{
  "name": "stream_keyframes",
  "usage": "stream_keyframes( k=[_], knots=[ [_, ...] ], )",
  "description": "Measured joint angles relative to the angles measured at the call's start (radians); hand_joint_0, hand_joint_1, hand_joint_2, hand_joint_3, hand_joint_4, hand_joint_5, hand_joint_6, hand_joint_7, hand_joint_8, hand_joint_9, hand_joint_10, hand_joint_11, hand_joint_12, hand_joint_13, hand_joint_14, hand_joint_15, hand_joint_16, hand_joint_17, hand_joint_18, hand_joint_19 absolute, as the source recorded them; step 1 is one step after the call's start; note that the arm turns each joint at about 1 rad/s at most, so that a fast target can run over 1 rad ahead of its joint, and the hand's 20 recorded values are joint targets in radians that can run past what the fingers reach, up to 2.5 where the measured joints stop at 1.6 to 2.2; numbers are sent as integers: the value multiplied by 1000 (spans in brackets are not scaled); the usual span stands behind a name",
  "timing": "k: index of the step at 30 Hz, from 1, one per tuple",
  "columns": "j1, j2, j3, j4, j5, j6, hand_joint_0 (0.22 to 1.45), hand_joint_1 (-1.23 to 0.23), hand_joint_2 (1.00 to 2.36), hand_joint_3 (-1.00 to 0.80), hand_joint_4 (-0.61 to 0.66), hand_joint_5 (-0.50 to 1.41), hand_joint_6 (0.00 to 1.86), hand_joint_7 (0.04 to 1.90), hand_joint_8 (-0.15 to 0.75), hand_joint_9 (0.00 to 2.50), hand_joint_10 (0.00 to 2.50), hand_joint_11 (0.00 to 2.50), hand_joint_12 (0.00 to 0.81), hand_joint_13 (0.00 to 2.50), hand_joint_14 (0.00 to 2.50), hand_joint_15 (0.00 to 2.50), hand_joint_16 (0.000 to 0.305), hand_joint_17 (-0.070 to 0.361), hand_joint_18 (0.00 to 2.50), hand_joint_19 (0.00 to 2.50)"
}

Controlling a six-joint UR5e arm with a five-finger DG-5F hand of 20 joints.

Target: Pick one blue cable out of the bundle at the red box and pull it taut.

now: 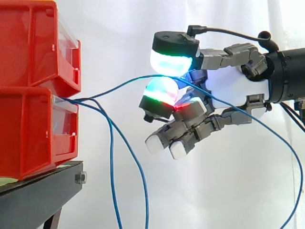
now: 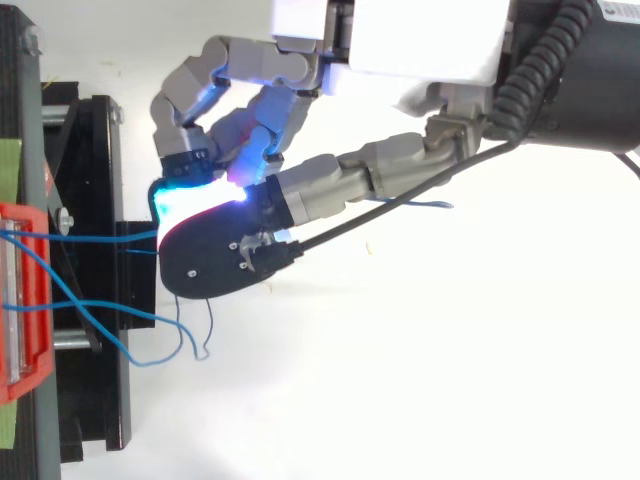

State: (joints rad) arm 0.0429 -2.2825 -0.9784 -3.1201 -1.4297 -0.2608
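Blue cable (image 1: pixel 114 87) leaves the front of the lower red box (image 1: pixel 33 129), rises in a shallow curve to the hand (image 1: pixel 228 90), then droops away down to the right. Two glowing fingers (image 1: pixel 170 61) are closed together, pinching the cable between their pads; the others curl loosely below with nothing in them. Loose blue cables (image 1: pixel 112 162) hang from the same box front. A second red bin (image 1: pixel 28 43) is stacked above, both on the black stand (image 1: pixel 43 186), white curtain (image 1: pixel 200 191) behind.
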Motion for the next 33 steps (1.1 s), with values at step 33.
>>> stream_keyframes(
  k=[33],
  knots=[
    [0, 0, 1, 0, 0, 0, 686, -922, 1005, -439, 191, -150, 900, 1079, 355, 1084, 18, 1176, 361, 661, 15, 381, 50, 113, 654, 422]
  ],
)
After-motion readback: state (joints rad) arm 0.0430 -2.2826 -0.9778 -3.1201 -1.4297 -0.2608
